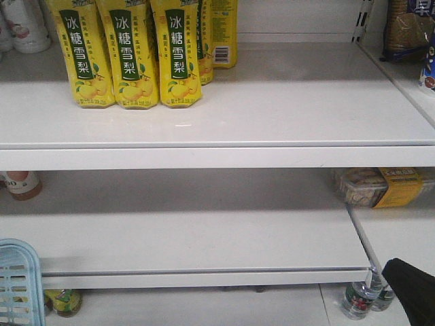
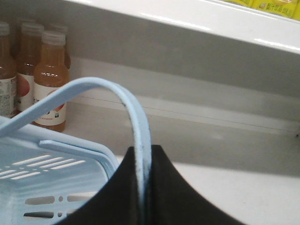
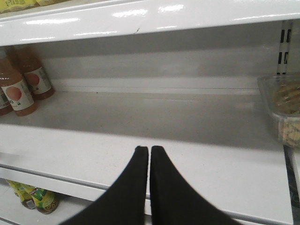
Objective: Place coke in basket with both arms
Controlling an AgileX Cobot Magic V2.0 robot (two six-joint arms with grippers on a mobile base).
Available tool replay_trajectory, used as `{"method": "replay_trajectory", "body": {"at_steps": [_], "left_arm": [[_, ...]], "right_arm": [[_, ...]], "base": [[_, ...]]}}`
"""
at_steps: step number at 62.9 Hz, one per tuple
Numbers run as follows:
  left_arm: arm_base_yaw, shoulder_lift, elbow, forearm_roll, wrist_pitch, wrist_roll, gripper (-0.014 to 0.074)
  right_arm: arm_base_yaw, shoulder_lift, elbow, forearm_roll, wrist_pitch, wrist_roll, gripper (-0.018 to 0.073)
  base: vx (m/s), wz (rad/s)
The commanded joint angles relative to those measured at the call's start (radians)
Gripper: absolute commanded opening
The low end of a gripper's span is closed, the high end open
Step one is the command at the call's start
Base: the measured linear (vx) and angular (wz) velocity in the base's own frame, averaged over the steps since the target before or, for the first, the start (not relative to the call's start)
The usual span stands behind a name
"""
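Observation:
The coke is out of view in every frame. A light blue basket [image 1: 19, 282] shows its corner at the lower left of the front view. In the left wrist view its slotted body [image 2: 42, 173] lies lower left, and one thin handle [image 2: 126, 108] arches up and runs down between my left gripper's [image 2: 143, 154] black jaws, which are shut on it. My right gripper [image 3: 150, 152] hangs shut with nothing between its fingers, in front of the middle shelf's edge. Part of the right arm [image 1: 414, 288] shows at the lower right of the front view.
Yellow pear-drink bottles [image 1: 132, 54] stand on the upper shelf [image 1: 272, 102]. Orange juice bottles [image 3: 21, 89] stand at the middle shelf's left, a clear snack box [image 3: 283, 108] at its right. Small bottles [image 1: 363, 299] sit on the bottom shelf.

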Motion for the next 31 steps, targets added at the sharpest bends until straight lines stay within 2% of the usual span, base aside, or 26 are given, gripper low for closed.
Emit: {"method": "replay_trajectory", "body": {"at_steps": [1, 31], "left_arm": [[0.001, -0.022, 0.003, 0.043, -0.189, 0.025, -0.0006], [0.001, -0.022, 0.003, 0.044, -0.202, 0.040, -0.0006]], "right_arm": [[-0.007, 0.007, -0.025, -0.035, 0.021, -0.006, -0.0004], [-0.007, 0.007, -0.025, -0.035, 0.021, -0.006, -0.0004]], "base": [[0.00, 0.00], [0.00, 0.00]]}}
